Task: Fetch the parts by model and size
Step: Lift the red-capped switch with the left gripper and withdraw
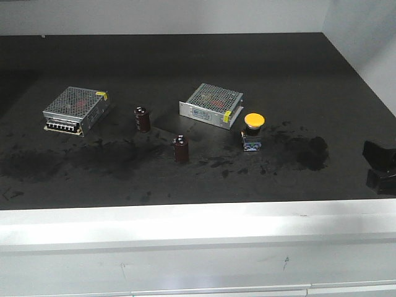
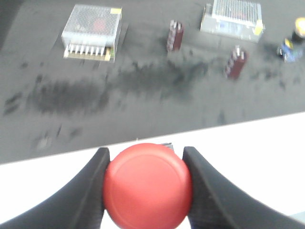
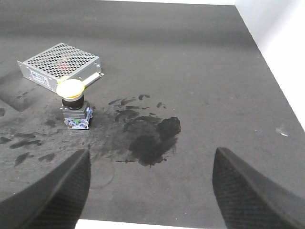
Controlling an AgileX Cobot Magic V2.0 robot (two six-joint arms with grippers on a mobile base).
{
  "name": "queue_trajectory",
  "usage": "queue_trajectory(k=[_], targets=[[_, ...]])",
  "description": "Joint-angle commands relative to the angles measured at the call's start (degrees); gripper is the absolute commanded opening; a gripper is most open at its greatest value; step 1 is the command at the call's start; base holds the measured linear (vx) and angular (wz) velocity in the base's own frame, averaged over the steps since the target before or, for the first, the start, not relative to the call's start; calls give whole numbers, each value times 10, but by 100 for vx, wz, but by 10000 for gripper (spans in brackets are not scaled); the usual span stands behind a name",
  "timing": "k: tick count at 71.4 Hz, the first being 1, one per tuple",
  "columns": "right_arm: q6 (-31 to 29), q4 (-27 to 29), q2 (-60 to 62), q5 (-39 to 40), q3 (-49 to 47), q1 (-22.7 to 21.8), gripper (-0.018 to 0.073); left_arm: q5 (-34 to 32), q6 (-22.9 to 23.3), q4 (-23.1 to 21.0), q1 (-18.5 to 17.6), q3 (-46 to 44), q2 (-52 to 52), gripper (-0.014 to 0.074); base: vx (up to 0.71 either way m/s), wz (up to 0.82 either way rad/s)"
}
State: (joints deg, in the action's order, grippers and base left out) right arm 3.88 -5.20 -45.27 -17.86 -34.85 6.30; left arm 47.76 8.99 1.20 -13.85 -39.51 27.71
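Front view: the dark table (image 1: 185, 55) carries the yellow button switch (image 1: 253, 131), upright on its black and blue base, right of centre. Just behind it and to the left lies a mesh box (image 1: 212, 105). A second mesh box (image 1: 77, 109) sits well apart, toward the left side. A brown cylinder (image 1: 143, 119) stands between the two boxes, and a second brown cylinder (image 1: 180, 149) stands nearer the front. A white ledge (image 1: 185, 223) runs along the table's front edge. My right gripper (image 1: 378, 168) pokes in at the right edge, well apart from the yellow switch. From here I cannot tell how its jaws stand.

Left wrist view: my left gripper (image 2: 145, 153) is clamped on the red button switch (image 2: 147, 188). Both fingers (image 2: 90, 191) press against the sides of its round red cap. The cap faces the camera and hides the base. I hold it over the white ledge, with the table, both boxes and both cylinders beyond. The yellow switch is a blur at the far right.

Right wrist view: my right gripper (image 3: 151, 152) hangs above the table with its jaws wide apart and nothing between them. The yellow switch stands ahead and to the left, just beside a corner of the mesh box. A dark smear (image 3: 152, 138) marks the table ahead of my fingers.
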Motion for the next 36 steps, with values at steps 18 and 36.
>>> queue_trajectory(k=[18,36], targets=[[11,28,1,55,-20,0,518,-41,-21,0,-4,73,-81,-6,0,0],[-57,28,-53,21,-80,44,518,-32,-21,0,-4,77,-80,-6,0,0]])
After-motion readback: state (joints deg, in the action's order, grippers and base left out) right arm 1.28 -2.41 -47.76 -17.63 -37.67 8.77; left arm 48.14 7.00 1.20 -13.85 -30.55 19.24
